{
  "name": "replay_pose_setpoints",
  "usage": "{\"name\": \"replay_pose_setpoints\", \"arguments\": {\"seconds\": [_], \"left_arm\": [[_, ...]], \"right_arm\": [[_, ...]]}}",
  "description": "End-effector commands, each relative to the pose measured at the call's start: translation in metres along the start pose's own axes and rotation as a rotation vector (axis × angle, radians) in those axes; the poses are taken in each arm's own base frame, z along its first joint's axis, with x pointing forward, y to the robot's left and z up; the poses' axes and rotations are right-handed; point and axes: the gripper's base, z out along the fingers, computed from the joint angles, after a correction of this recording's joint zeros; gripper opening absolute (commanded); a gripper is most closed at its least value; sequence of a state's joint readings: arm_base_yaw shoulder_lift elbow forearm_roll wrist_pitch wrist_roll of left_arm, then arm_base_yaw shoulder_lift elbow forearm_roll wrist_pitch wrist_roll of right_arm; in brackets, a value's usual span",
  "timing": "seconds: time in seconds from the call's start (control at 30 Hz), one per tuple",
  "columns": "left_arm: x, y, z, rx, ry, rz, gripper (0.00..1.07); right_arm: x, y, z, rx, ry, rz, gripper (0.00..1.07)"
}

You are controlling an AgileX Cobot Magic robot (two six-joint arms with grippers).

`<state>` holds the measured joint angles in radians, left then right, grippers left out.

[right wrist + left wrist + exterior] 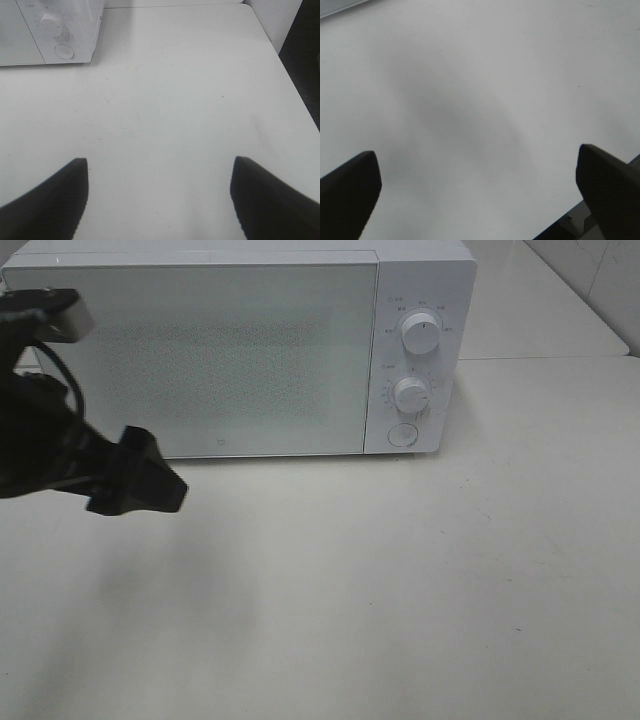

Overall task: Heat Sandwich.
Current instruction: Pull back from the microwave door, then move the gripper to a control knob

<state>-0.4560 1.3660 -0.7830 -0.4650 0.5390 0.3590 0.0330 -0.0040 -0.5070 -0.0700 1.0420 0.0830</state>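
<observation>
Microwave (190, 355): set at the back of the tabletop (400, 590) with its door shut, so the front is presented to both arms.
Sandwich: shown in no view; whether it is shut inside cannot be told.
Left jaws: spread wide and empty, held above the tabletop before the door's left part, judged clear of it.
Right jaws: parted with nothing gripped, held over the tabletop well apart from the microwave on the side of the upper dial (421, 332), presumably in readiness.

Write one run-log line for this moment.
microwave: door shut | sandwich: not in view | left hand: open, empty, above table | right hand: open, empty, above table
</observation>
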Motion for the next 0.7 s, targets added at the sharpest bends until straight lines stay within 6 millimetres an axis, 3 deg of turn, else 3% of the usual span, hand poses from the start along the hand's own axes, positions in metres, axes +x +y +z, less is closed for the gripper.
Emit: {"name": "replay_pose_setpoints", "arguments": {"seconds": [0.03, 0.17, 0.2, 0.33, 0.57, 0.7], "left_arm": [[0.005, 0.013, -0.017, -0.041, 0.032, -0.048, 0.99], [0.018, 0.034, -0.049, -0.158, 0.08, -0.124, 0.99], [0.018, 0.034, -0.049, -0.158, 0.08, -0.124, 0.99], [0.034, 0.044, -0.08, -0.299, 0.128, -0.192, 0.99], [0.053, 0.041, -0.114, -0.419, 0.146, -0.206, 0.99], [0.064, 0.036, -0.121, -0.415, 0.123, -0.2, 0.99]], "right_arm": [[0.003, 0.0, -0.003, 0.005, -0.027, 0.011, 0.75], [0.003, 0.0, -0.003, 0.005, -0.027, 0.011, 0.75], [0.003, 0.0, -0.003, 0.005, -0.027, 0.011, 0.75], [0.003, 0.0, -0.003, 0.005, -0.027, 0.011, 0.75], [0.003, 0.0, -0.003, 0.005, -0.027, 0.011, 0.75], [0.003, 0.0, -0.003, 0.005, -0.027, 0.011, 0.75]]}}
